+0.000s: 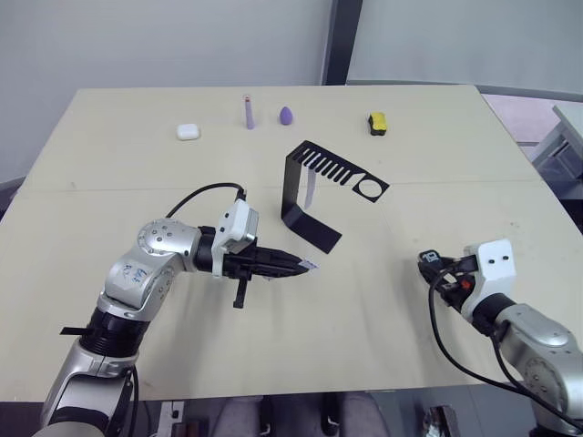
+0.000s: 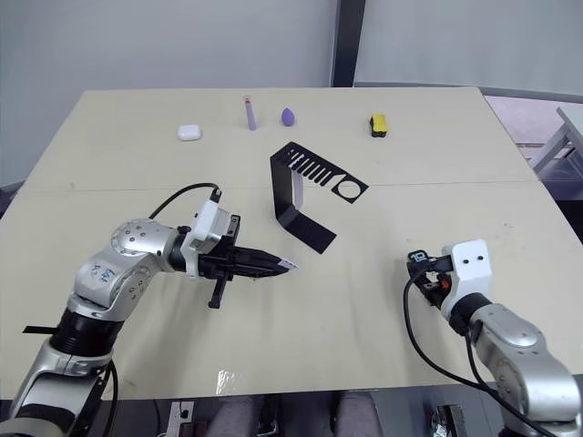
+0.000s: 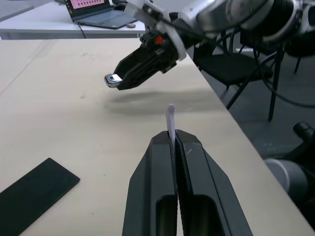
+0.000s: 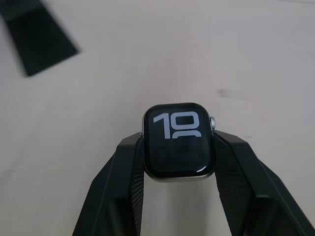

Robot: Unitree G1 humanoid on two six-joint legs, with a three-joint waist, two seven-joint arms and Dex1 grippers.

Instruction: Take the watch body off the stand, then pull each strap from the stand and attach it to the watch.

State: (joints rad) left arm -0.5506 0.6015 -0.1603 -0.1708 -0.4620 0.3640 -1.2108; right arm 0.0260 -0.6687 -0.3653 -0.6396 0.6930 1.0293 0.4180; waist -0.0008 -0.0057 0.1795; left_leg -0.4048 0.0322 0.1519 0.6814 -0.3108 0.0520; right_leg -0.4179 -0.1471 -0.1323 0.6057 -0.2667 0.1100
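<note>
gripping one pale strap (image 3: 170,118) between fully closed jaws, the left gripper (image 1: 305,266) hangs low over the tabletop (image 1: 109,146) just in front of the stand (image 1: 314,196), near the front end of its flat base. the strap's rounded tip pokes out past the fingertips (image 3: 162,147), pointing toward the robot's right.

the stand sits upright near the middle of the tabletop, its comb-slotted top reaching out to a round ring hole that holds nothing. a second pale strap (image 1: 311,188) hangs down from the slots, beside the upright.

the right gripper (image 1: 426,262) is well to the right of the stand and nearer the robot, above the tabletop. its jaws are parted only as wide as the watch body (image 4: 178,140), which they clamp by its two sides, with the dark screen and white digits facing the wrist camera. the left wrist view shows the watch body's grey rim at the tip of that gripper, clear of the surface with a shadow below it.

beyond the stand, along the far side of the tabletop, lie a small white case (image 1: 188,132), a purple stick (image 1: 248,112), a purple teardrop-shaped piece (image 1: 286,116) and a yellow-and-black block (image 1: 377,123), all well apart from it.
</note>
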